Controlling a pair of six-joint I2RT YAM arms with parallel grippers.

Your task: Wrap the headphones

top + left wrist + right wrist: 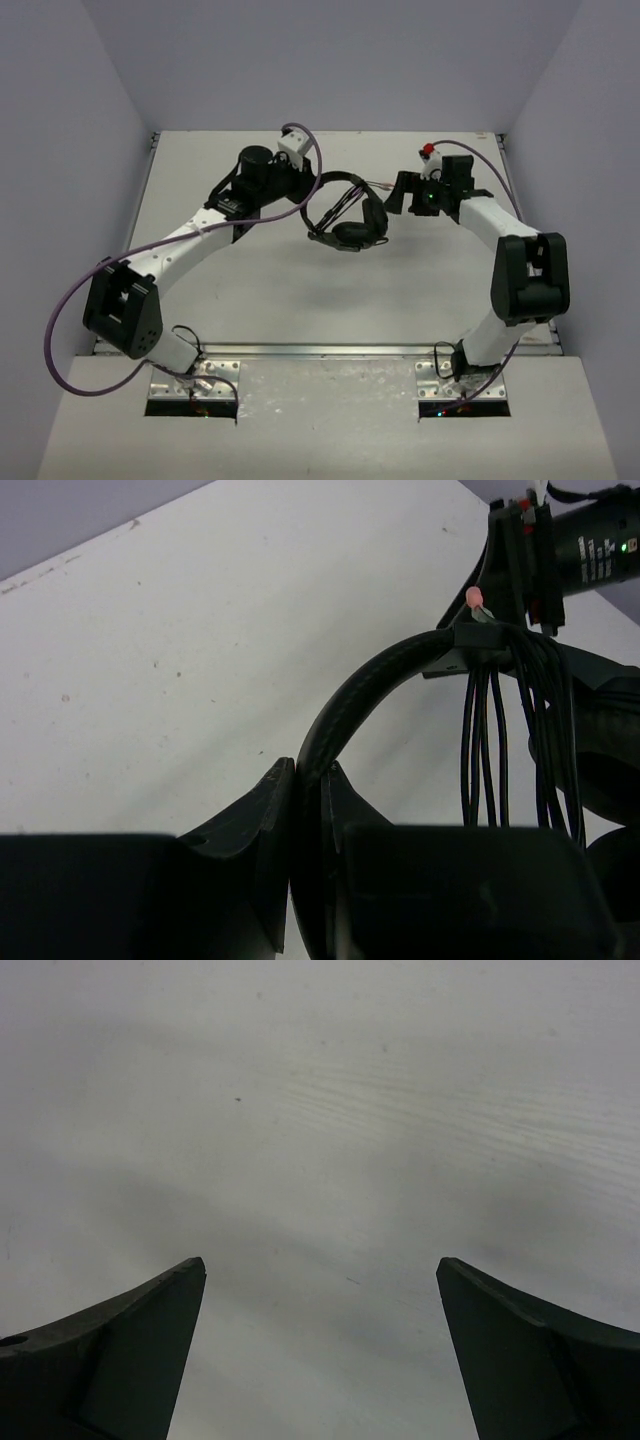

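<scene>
The black headphones [358,230] hang just above the table at mid-back, earcups low and headband [335,184] arching up to the left. My left gripper [304,196] is shut on the headband [365,685], which runs up between its fingers [255,810]. Several turns of the thin black cable [492,740] are looped over the headband near one earcup, and the plug ends [476,600] stick out above them. My right gripper [396,192] stands just right of the headphones, open. In the right wrist view its gripper [320,1272] has only bare table between the fingers.
Purple robot cables [75,300] trail from both arms. The white table [300,300] has raised edges left and right, with grey walls close around. The right gripper's body [560,550] is seen beyond the cable loops in the left wrist view.
</scene>
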